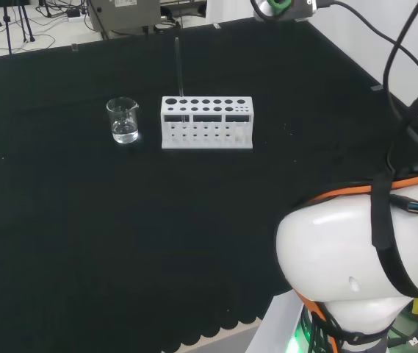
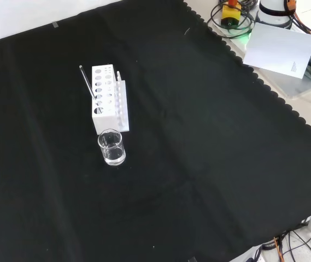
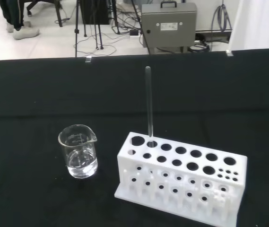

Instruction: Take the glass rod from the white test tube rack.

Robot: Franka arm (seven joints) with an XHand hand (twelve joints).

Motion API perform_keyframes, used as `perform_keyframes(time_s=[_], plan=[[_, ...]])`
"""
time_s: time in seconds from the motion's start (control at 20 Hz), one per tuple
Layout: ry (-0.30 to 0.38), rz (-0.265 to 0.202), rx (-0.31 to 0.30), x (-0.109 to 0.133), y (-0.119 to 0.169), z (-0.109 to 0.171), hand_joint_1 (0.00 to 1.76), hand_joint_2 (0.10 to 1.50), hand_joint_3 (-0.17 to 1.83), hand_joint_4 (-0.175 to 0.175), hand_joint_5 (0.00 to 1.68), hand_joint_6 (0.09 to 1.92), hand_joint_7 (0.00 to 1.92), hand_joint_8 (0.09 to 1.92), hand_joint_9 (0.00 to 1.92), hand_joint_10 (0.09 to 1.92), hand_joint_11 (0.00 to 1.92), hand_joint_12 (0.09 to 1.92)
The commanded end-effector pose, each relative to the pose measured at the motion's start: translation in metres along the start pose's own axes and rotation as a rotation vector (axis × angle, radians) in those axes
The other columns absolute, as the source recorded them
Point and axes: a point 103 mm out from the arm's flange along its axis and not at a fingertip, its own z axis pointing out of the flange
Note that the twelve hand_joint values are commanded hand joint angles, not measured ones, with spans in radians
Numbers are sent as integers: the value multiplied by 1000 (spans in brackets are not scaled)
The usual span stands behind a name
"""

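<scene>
Setting: a bench draped in black cloth [image 1: 84, 243] is carrying two pieces of ware; the cloth's scalloped edge is showing along the right of the front view
Rack: a white test tube rack [image 1: 206, 122] is standing on the cloth, its top pierced with rows of round holes, larger ones toward one end and smaller ones at the other; in the front view the white test tube rack [image 2: 109, 97] is sitting left of centre, with its long side running away from the camera
Rod: a glass rod [image 3: 149, 104] is standing in a hole at the rack's end nearest the beaker; it is rising well above the rack top, close to upright in the wrist view, and leaning up and to the left in the front view [image 2: 87, 83]; in the head view the rod [image 1: 179, 73] is reaching up from the rack's left end
Beaker: a small clear beaker [image 1: 123, 120] with a pouring lip is standing just beside the rack, apart from it; to the rack's left in the head view, nearer the camera in the front view [image 2: 112, 147]; a little clear liquid is lying in its bottom [image 3: 79, 152]
Arm: the arm's big white link [image 1: 355, 250] is bulking at the lower right of the head view, well apart from the rack
Hand: whether its fingers are apart or together cannot be told
</scene>
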Motion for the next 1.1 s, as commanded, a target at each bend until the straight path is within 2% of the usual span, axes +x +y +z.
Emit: perform_keyframes(time_s=[0.05, 0.3, 0.35, 0.5, 1.1], plan=[[9, -96, -28, 16, 52, -1, 495, 929, 395, -161, 113, 87, 132, 861, 433, 863, 95, 1433], [25, -109, -16, 13, 94, 10, 523, 927, 412, -170, 190, 87, 291, 885, 609, 873, 157, 1422], [31, -127, -20, 14, 102, 12, 525, 927, 414, -172, 207, 87, 317, 887, 634, 876, 166, 1419], [37, -140, -7, 12, 122, 21, 527, 926, 417, -175, 236, 87, 353, 891, 674, 887, 183, 1416], [24, -136, 47, 5, 190, 48, 533, 932, 425, -175, 340, 87, 468, 910, 765, 935, 239, 1402]])
